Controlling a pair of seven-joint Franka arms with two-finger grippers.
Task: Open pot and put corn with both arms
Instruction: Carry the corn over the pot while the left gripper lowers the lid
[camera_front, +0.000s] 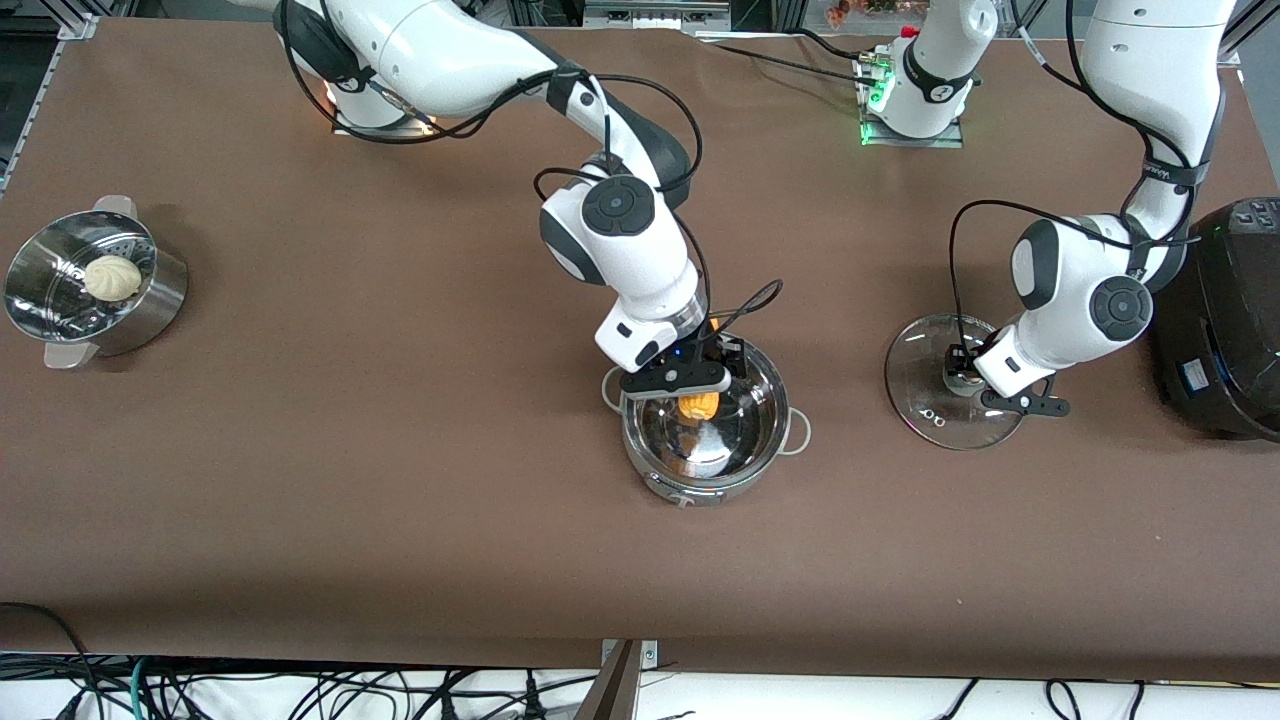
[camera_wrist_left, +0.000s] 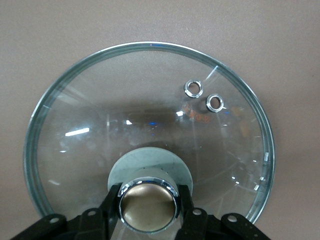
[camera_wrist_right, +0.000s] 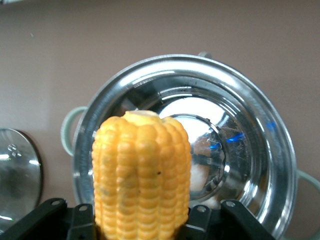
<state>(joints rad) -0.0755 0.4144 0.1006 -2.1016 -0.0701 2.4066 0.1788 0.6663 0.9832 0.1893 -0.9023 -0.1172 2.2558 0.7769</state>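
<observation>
Corn (camera_wrist_right: 141, 175) pinched in my right gripper (camera_front: 700, 395) over the open pot (camera_front: 712, 440).
My left gripper (camera_wrist_left: 148, 205) clamps the knob (camera_wrist_left: 148, 206) of the glass lid (camera_front: 925, 385), resting on the table (camera_front: 400, 450) beside the pot.

The round shiny stainless-steel pot (camera_front: 705, 437) stands open mid-table, its clear glass lid with beige knob (camera_front: 945, 395) flat on the table toward the left arm's end, knob up. The yellow-orange corn cob (camera_front: 698, 404) hangs upright over the pot's bowl, held above its bottom
</observation>
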